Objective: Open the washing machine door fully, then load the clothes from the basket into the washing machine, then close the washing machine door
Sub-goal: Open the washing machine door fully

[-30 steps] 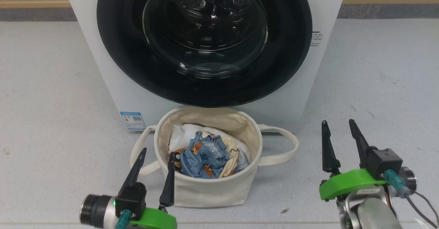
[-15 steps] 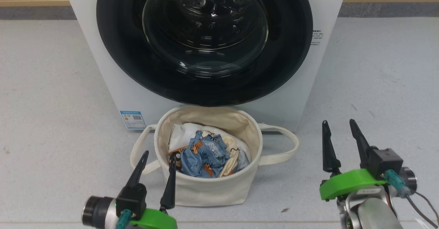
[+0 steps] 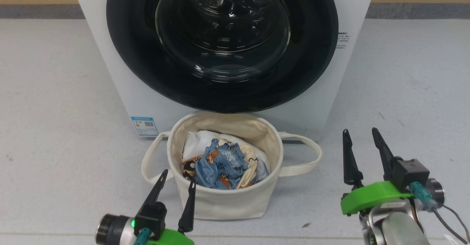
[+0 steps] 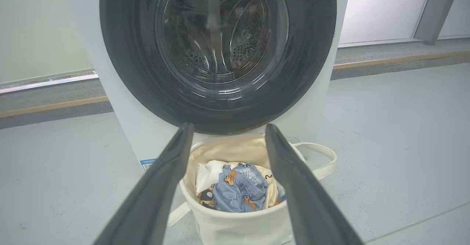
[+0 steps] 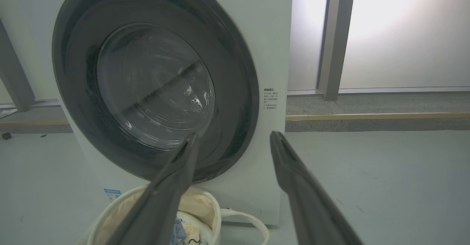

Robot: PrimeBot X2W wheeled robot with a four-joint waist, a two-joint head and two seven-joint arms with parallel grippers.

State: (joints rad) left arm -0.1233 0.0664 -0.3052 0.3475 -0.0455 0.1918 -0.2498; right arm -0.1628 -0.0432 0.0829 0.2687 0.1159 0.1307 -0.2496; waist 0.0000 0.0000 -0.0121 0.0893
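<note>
The white washing machine (image 3: 312, 105) stands straight ahead, and the washing machine door (image 3: 222, 28) lies shut against its front, black rim around clear glass. Right in front of it on the floor sits the cream basket (image 3: 227, 201), with the blue and cream printed clothes (image 3: 220, 164) bunched inside. My left gripper (image 3: 178, 177) is open at the basket's near left rim and holds nothing. My right gripper (image 3: 360, 131) is open over bare floor, to the right of the basket. In the left wrist view the left gripper (image 4: 226, 127) frames the basket (image 4: 238, 226) and the clothes (image 4: 240, 188). Between the fingers of the right gripper (image 5: 234, 134) I see the door's (image 5: 154, 83) lower right rim.
The basket's loop handles (image 3: 308, 153) lie out on the grey floor on both sides. A blue label sticker (image 3: 144, 126) marks the washer's lower left corner. A wooden skirting strip (image 3: 36, 0) runs along the back wall. A grey pillar (image 5: 334, 35) stands behind the washer's right side.
My left gripper has shifted right and nearer to me, along the basket's near left side. The head view has shifted a little. The right gripper, basket and door have stayed put.
</note>
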